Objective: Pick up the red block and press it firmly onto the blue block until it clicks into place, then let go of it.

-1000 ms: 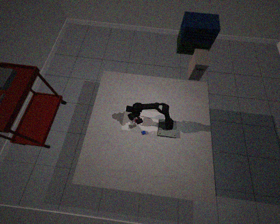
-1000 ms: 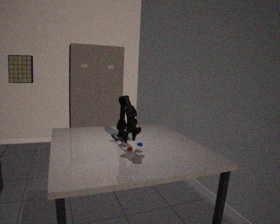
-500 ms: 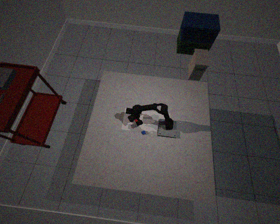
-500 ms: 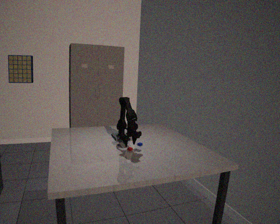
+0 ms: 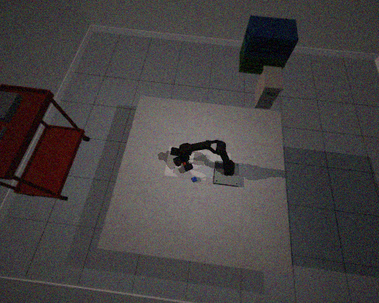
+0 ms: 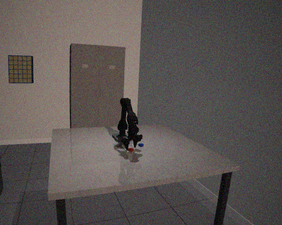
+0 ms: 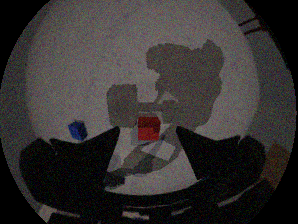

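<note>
Red block [image 5: 184,164] [image 6: 130,149] [image 7: 149,128] unpicked, fingers [image 5: 183,165] [image 6: 131,148] wide and empty above; blue block [image 5: 194,179] [image 6: 141,145] [image 7: 77,130] apart; grasp, press, release left.

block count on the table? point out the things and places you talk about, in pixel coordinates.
2 visible: the red block [image 5: 184,164] [image 6: 130,149] [image 7: 149,129] between the open gripper's [image 5: 182,165] [image 6: 131,148] [image 7: 148,129] fingers, ungripped; the blue block [image 5: 194,179] [image 6: 141,145] [image 7: 77,130] off to one side. The arm could hide others.
</note>
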You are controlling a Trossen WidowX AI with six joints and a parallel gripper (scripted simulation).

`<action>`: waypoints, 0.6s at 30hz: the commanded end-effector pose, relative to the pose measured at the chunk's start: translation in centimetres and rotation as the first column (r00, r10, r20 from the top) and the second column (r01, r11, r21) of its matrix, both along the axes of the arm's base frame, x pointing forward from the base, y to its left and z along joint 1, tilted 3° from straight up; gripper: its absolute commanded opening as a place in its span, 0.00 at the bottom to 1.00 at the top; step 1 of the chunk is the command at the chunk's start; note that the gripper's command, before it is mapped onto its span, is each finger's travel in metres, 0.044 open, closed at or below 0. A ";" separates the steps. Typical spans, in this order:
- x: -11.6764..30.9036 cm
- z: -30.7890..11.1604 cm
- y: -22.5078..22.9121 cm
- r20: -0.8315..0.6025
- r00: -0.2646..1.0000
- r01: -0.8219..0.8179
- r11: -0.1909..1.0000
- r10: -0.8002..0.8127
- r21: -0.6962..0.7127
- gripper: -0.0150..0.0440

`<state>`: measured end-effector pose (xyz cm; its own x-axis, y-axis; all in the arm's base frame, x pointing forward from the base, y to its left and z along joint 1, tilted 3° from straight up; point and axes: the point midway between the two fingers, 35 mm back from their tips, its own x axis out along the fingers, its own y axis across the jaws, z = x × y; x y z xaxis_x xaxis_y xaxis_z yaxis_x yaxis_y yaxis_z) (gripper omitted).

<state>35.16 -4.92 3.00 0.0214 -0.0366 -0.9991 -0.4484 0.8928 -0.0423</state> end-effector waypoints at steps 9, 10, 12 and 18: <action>-0.2 -1.0 -0.1 -0.009 1.000 0.003 1.000 -0.003 -0.004 0.69; -0.2 -1.0 -0.1 -0.009 1.000 0.003 1.000 -0.003 -0.004 0.64; -0.2 -1.0 -0.1 -0.009 1.000 0.003 1.000 -0.003 -0.004 0.56; -0.2 -1.0 -0.1 -0.009 1.000 0.003 1.000 -0.003 -0.004 0.42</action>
